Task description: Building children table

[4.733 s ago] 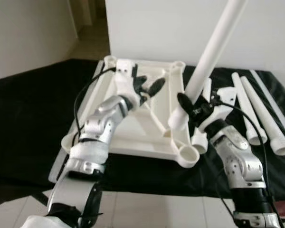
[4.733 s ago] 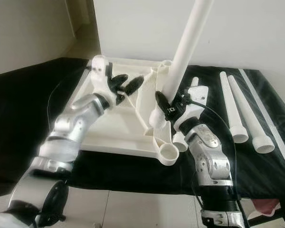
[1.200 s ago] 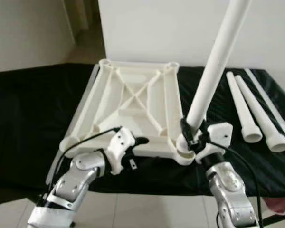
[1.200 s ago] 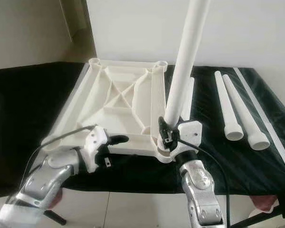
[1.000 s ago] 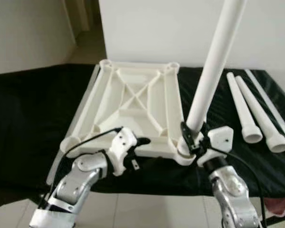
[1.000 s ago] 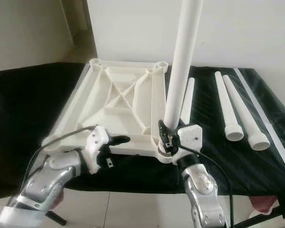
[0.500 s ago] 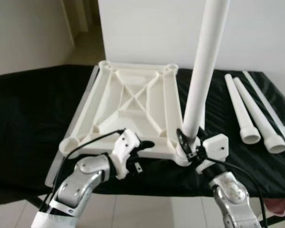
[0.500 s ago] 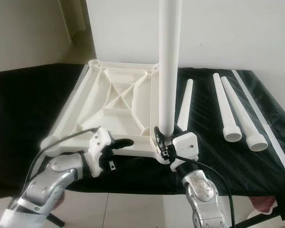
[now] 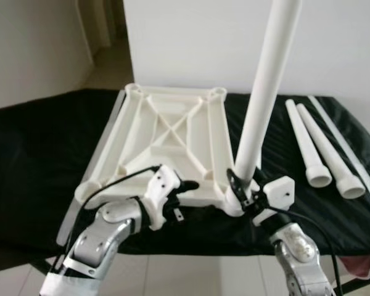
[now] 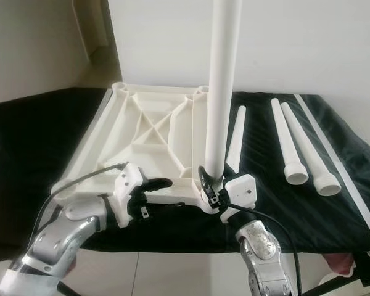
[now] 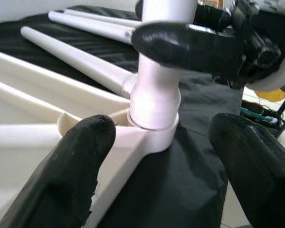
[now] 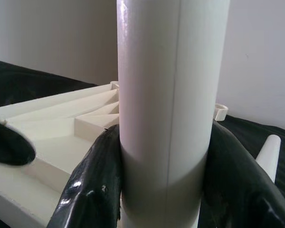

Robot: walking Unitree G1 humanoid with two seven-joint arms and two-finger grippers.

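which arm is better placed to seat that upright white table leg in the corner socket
Right. The right gripper is clamped around the upright white plastic table leg just above the upturned white tabletop's near corner socket. The left gripper is open beside that edge, holding nothing.

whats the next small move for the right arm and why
Probably twist the table leg further into the corner socket: the right gripper is clamped on its base, a thread ring shows above the socket, and the leg leans slightly.

The upright table leg (image 10: 221,92) runs off the top edge, its tip unseen; its foot sits hidden behind the right gripper (image 10: 211,185).
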